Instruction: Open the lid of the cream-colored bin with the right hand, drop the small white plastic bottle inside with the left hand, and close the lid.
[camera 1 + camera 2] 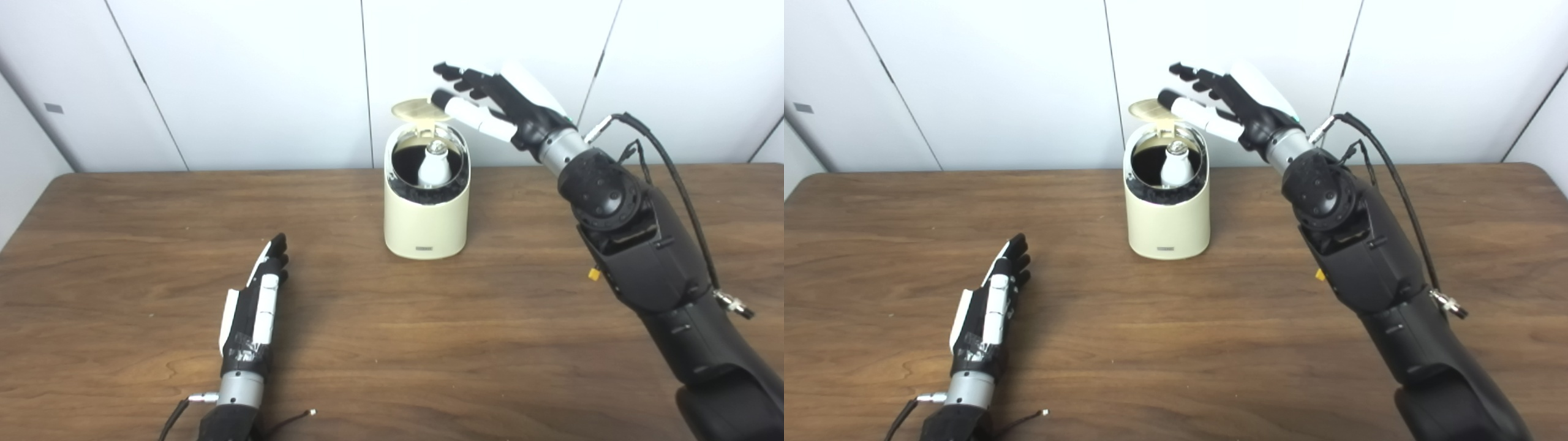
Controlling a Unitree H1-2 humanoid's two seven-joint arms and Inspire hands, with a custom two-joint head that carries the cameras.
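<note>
One bottle (434, 166) in bin (427, 226), hands apart

Open tabletop all around the bin; its mouth is crowded from above and behind.

The bin (427, 211) stands alone toward the back of the table (429, 343), with bare wood to its left, right and front. Its lid (418, 109) stands raised at the back rim, and the right hand (490, 101) hangs just above and right of the opening, fingers spread. A bottle (434, 165) stands inside the mouth. The left hand (257, 300) is held above the table, well apart to the bin's front-left.
</note>
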